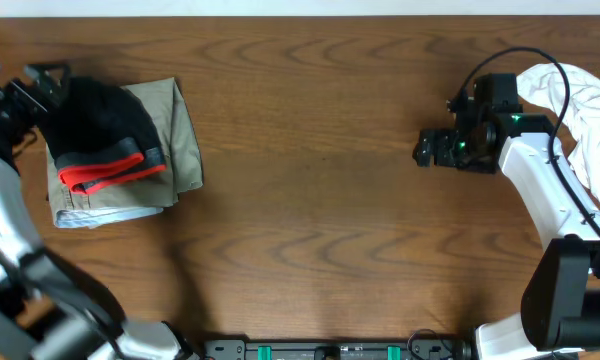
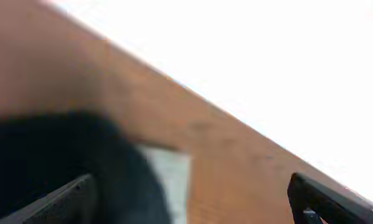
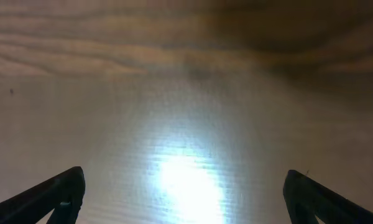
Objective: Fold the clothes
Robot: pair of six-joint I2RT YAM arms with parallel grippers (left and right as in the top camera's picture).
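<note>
Here, one leggings (image 1: 100, 115), one trousers (image 1: 185, 140), perhaps one white garment (image 1: 595, 100)

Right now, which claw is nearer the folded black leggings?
Left. The left claw is at the left edge of the black leggings; the right claw is over bare table well to their right, beside the white garment.

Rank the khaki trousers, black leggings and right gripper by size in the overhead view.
1. Khaki trousers, the widest folded footprint.
2. Black leggings, stacked on them.
3. Right gripper, clearly smallest.
</note>
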